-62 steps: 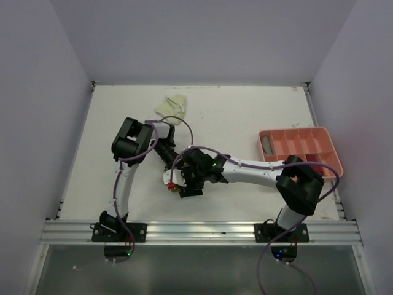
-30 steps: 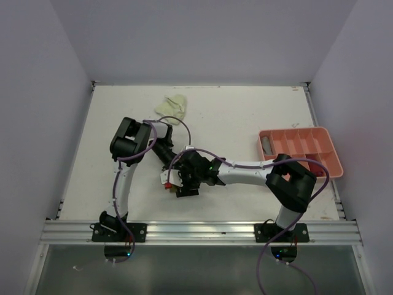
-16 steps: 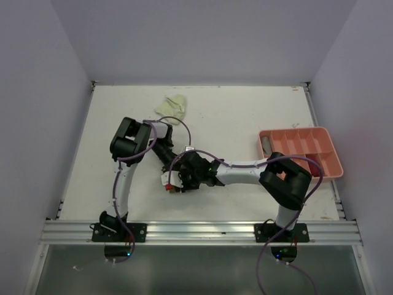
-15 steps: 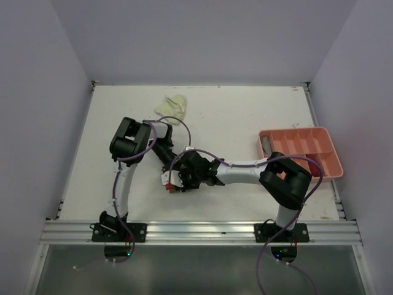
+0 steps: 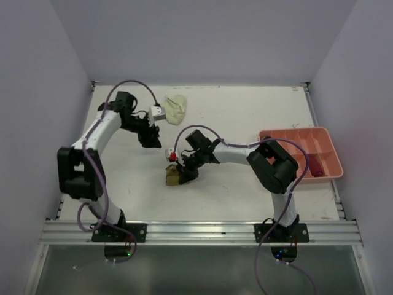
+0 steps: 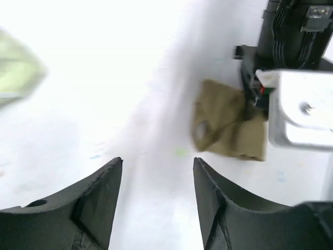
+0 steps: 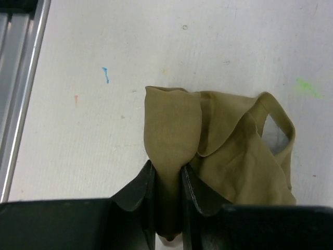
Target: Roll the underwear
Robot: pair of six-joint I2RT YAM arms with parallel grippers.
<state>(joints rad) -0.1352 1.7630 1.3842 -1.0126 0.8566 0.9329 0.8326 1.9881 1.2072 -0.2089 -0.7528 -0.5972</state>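
Top external: left gripper (image 5: 153,139) released, swung away, jaws apart.
Right gripper (image 7: 165,176) alone pinches the olive-tan underwear (image 7: 229,156), seemingly not yet rolled.

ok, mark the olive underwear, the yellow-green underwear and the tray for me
olive underwear (image 7: 234,156), right wrist view, middle of cloth
yellow-green underwear (image 5: 174,107), top view, middle of cloth
tray (image 5: 295,130), top view, far rim

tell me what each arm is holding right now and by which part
The right jaws are shut on the olive underwear, pinching a folded flap at one side of it while the rest lies on the table. The left jaws stand open, holding nothing.
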